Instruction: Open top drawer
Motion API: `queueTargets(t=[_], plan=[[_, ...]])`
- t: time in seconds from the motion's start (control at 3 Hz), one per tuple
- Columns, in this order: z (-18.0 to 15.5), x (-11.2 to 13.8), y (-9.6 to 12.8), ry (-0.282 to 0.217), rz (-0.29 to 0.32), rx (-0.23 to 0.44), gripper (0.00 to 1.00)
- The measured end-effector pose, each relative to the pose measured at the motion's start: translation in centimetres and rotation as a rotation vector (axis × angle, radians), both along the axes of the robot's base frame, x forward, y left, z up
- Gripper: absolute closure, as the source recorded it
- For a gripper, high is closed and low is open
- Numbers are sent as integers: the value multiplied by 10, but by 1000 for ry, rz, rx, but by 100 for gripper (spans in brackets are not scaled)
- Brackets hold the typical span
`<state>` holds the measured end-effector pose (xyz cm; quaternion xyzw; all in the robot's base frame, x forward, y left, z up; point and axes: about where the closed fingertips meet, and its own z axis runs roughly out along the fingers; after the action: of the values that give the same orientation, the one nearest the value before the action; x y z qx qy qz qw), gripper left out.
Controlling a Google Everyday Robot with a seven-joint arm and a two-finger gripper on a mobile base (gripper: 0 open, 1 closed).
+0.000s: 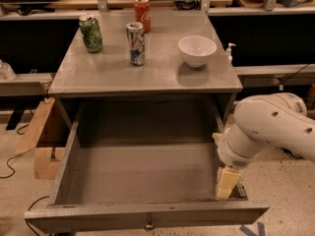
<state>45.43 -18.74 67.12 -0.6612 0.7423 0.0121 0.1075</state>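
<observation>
The top drawer [142, 215] is pulled far out from under the grey table. Its deep grey box is bare inside. Its flat front panel runs along the bottom of the view, with a small round metal knob [149, 225] at its middle. My gripper [227, 183] hangs from the white arm [275, 124] at the drawer's right side wall, near the front right corner. Only pale yellowish fingers [227, 180] pointing down show. It is well to the right of the knob and holds nothing that I can see.
On the grey table top [113, 73] stand a green can [91, 32], a silver-blue can [136, 43], a red cola can [142, 14] and a white bowl [197, 50]. A small pump bottle [229, 52] stands at the right. An open cardboard box lies left of the drawer.
</observation>
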Motion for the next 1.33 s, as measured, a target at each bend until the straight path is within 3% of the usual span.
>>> queueTargets(t=[0.33, 0.67, 1.33], plan=[[10, 3, -6, -17, 5, 1, 0], [61, 15, -22, -88, 23, -31, 0], [203, 17, -75, -249, 58, -38, 0]])
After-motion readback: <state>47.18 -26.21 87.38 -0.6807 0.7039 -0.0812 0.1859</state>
